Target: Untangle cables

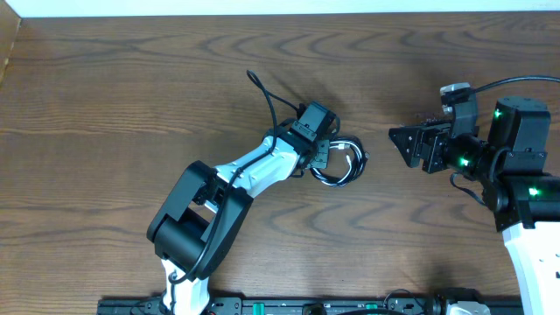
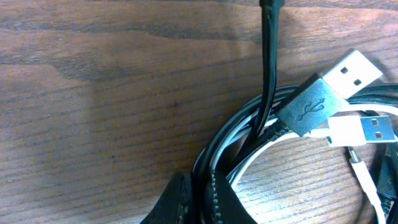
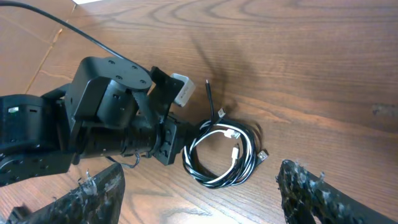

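The cables [image 1: 357, 166] lie as one tangled coil of white and black cords at the table's middle. My left gripper [image 1: 322, 156] is at the coil's left side, shut on several strands [image 2: 249, 134]. In the left wrist view its fingers [image 2: 202, 190] pinch the bundle. A black USB plug [image 2: 311, 106] and a white one [image 2: 364, 129] lie over the coil, and one black cord [image 2: 268, 56] runs straight away from it. My right gripper [image 1: 398, 144] is open and empty, to the right of the coil. Its view shows the coil [image 3: 211, 180] beyond its fingers [image 3: 199, 177].
The wooden table [image 1: 131, 105] stretches around the coil. The left arm's body [image 1: 210, 201] lies diagonally at the lower left. The right arm's base [image 1: 525, 175] stands at the right edge. A rail [image 1: 350, 306] runs along the front edge.
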Controlling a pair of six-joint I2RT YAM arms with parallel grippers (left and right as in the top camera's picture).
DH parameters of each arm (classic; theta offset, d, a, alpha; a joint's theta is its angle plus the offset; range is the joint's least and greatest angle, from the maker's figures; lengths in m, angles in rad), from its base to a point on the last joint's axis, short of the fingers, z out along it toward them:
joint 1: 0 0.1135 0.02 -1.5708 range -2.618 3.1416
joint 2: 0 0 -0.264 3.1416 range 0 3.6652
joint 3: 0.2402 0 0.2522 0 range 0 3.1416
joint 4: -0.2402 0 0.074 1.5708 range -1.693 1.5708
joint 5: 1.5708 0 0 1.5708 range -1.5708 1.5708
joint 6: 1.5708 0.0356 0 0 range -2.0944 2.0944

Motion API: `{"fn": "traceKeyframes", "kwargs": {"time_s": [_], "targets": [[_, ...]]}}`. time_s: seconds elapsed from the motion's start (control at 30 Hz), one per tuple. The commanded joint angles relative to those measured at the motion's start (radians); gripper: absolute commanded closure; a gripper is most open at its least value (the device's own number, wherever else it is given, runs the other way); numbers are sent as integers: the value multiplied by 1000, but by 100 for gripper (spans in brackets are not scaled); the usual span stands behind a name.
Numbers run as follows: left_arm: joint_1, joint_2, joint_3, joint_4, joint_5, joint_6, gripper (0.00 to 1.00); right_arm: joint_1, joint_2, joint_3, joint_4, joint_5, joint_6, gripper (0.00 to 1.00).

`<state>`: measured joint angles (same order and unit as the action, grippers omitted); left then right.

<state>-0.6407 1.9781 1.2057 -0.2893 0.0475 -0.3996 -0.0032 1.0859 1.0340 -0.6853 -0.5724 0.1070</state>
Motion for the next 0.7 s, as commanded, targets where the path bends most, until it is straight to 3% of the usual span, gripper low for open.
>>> {"fn": "traceKeyframes", "kwargs": {"time_s": [0.0, 0.4, 0.67], "targets": [[23, 4, -34, -18, 99, -18, 93, 11, 1, 18, 0, 25, 21, 25], [199, -299, -23, -18, 706, -163, 93, 14, 43, 18, 45, 29, 125, 34], [207, -333, -23, -14, 723, -378, 93, 84, 154, 18, 123, -100, 98, 34]]}}
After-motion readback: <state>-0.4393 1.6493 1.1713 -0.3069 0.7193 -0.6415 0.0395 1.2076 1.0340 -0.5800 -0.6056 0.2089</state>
